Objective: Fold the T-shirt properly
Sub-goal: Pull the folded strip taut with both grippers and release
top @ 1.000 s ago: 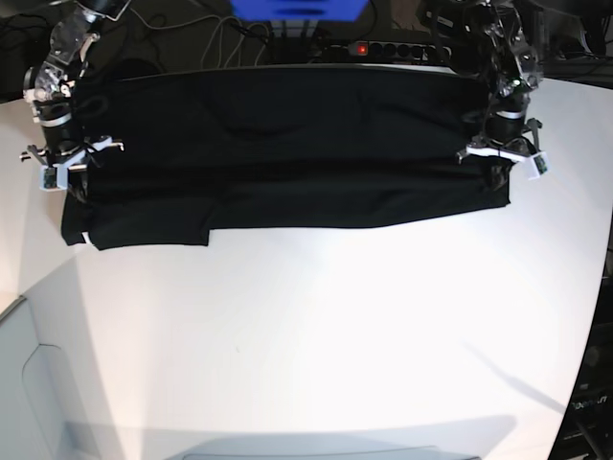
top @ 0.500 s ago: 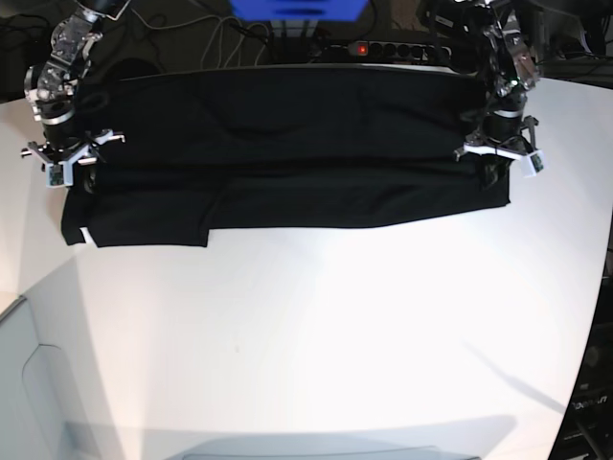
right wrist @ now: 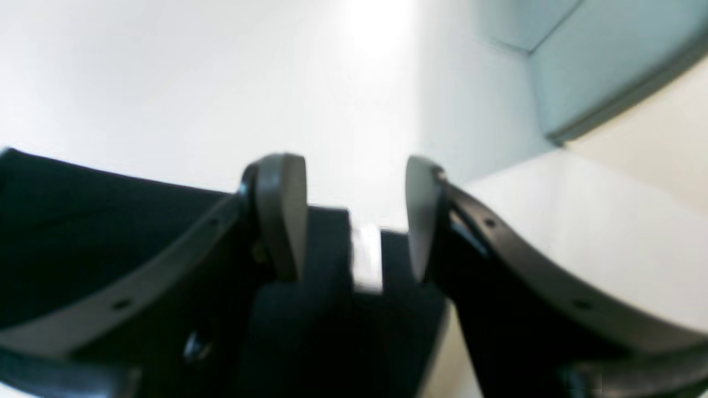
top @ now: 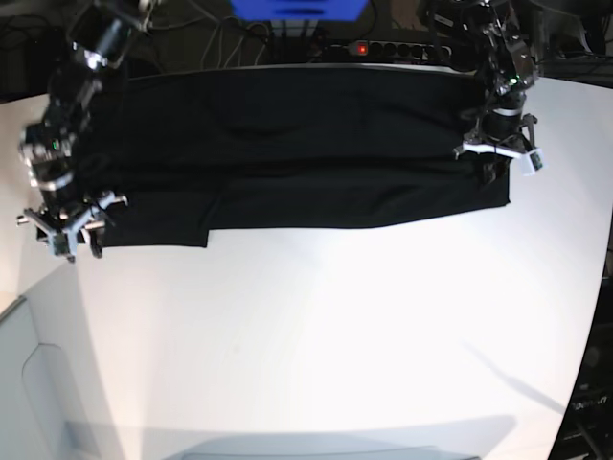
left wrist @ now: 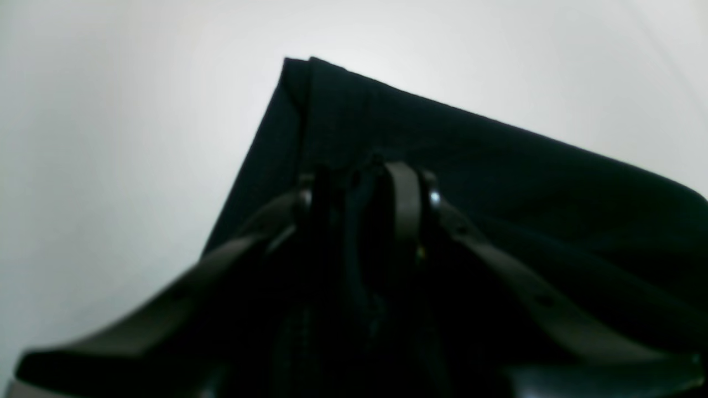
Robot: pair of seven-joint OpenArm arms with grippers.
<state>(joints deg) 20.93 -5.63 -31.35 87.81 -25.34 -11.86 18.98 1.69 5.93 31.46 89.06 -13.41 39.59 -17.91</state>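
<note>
The black T-shirt (top: 287,144) lies folded into a long flat band across the far part of the white table (top: 335,335). My left gripper (top: 493,158) is over its right end. In the left wrist view that gripper (left wrist: 359,188) stands open by a narrow gap, with dark cloth (left wrist: 498,166) under and between the fingers. My right gripper (top: 65,235) hangs at the band's front left corner. Its fingers (right wrist: 282,215) are wide apart, so the right gripper (right wrist: 354,215) is open. Below the gap lie the cloth edge (right wrist: 83,221) and a small white tag (right wrist: 366,260).
A power strip with a red light (top: 362,48), cables and a blue object (top: 297,8) sit behind the table's far edge. A pale grey panel (top: 38,383) adjoins the table at the front left. The table's right edge (top: 599,287) curves close to my left arm.
My right gripper let go, opened wide and moved forward from the shirt's left edge to its front left corner. My left gripper opened a little and stayed at about the same height. The shirt stayed flat.
</note>
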